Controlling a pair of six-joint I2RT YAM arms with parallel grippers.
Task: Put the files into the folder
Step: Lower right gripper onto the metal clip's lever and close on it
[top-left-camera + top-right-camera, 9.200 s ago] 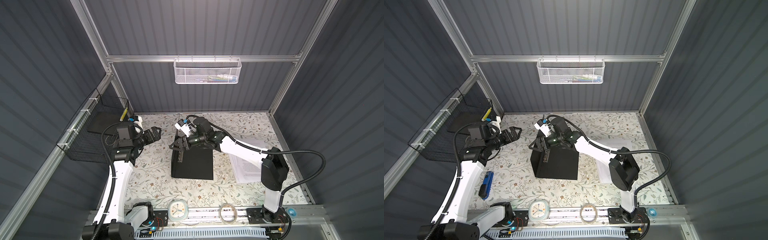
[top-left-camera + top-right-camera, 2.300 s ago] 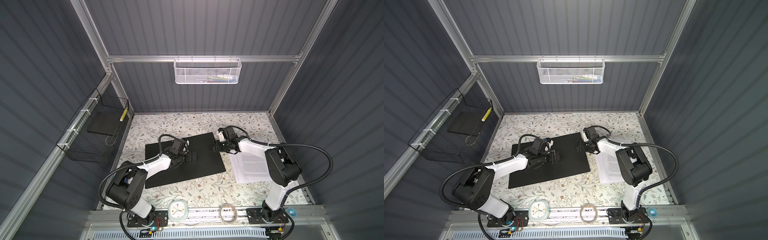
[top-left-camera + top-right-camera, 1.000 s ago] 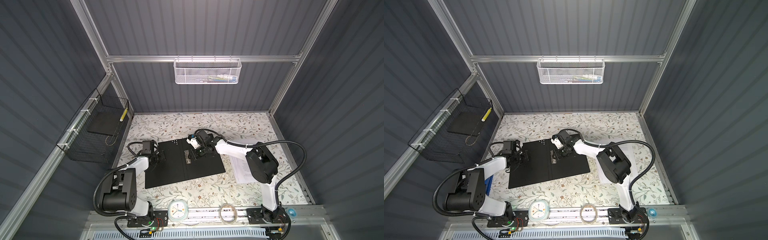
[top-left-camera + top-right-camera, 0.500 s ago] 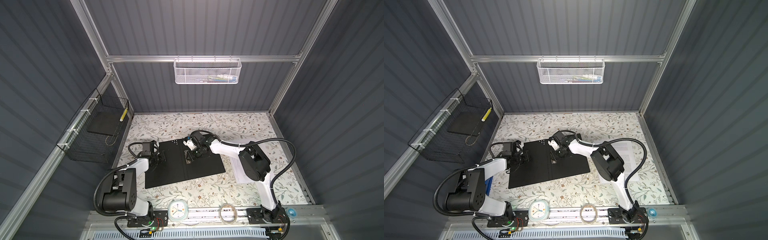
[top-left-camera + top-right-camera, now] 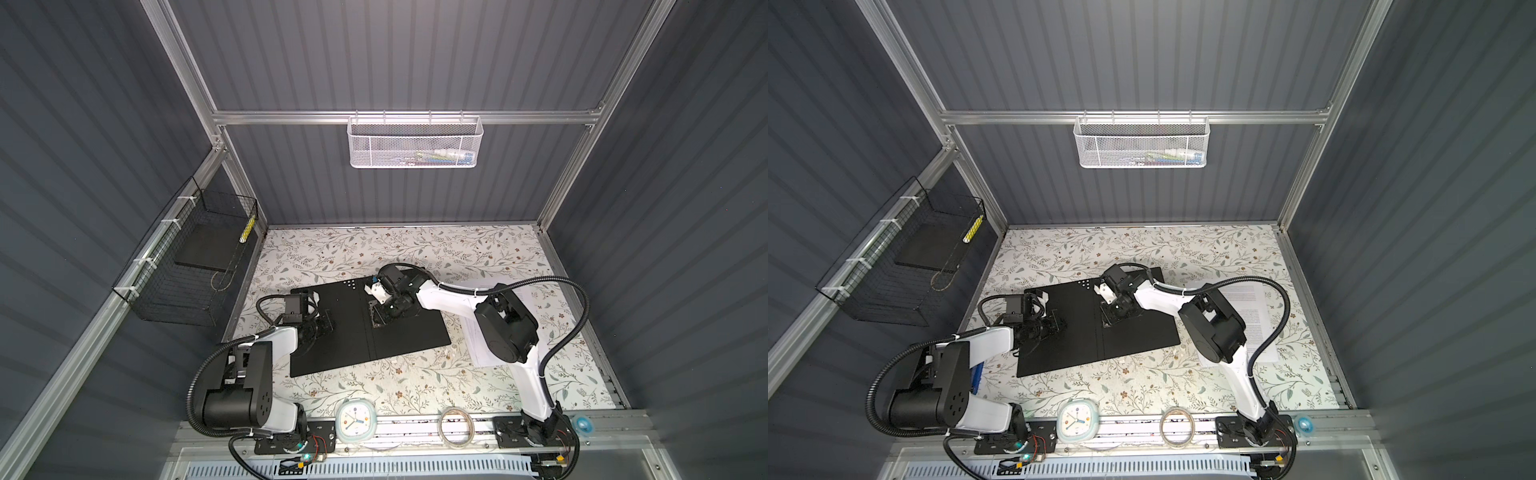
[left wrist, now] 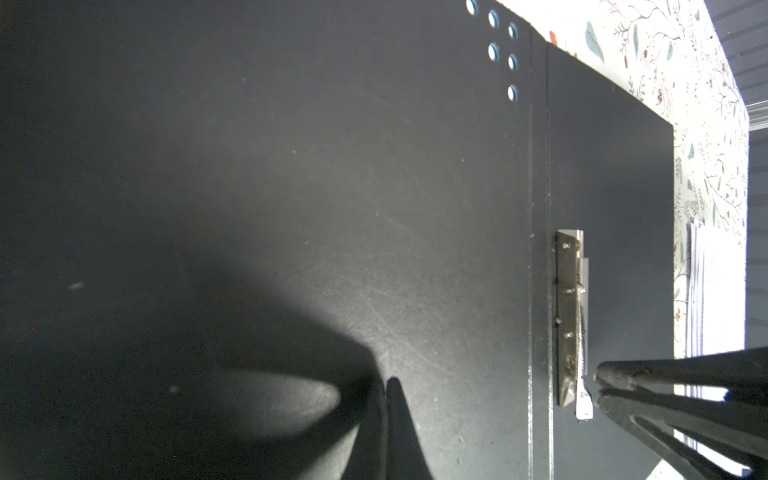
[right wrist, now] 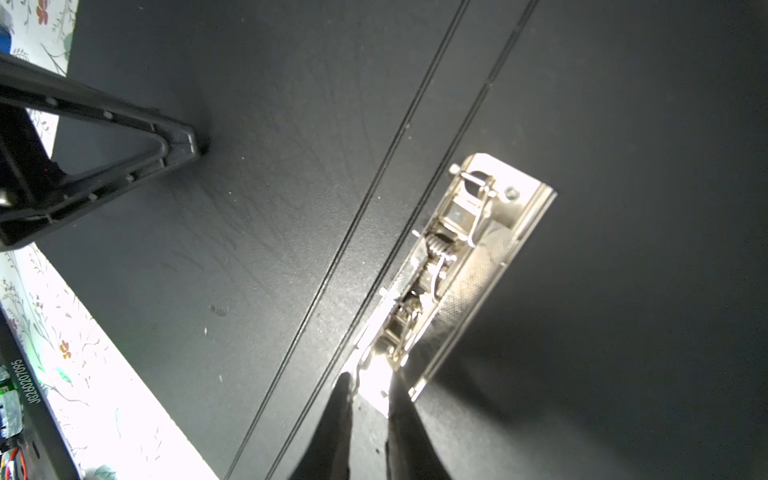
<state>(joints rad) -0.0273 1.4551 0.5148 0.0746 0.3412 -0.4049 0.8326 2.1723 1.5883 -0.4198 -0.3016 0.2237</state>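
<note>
The folder (image 5: 407, 336) is lying open on the table (image 5: 374, 249), black inner faces up, and its metal clip (image 7: 453, 266) is sitting just beside the spine crease. The files (image 5: 1252, 309) are waiting well apart from the clip, past the outer edge of the cover that carries it.

The right gripper (image 7: 370, 386) is standing at the clip's lever end with its jaws only narrowly apart, one on each side of the lever. I cannot tell if they are already pinching it. The left gripper (image 6: 388, 380), jaws together, is pressing its tips on the other cover, across the crease from the clip.

To do this step well, I think the right gripper should pinch the lever squarely and lift gently, while the left one is holding the folder flat so that it is not sliding.
</note>
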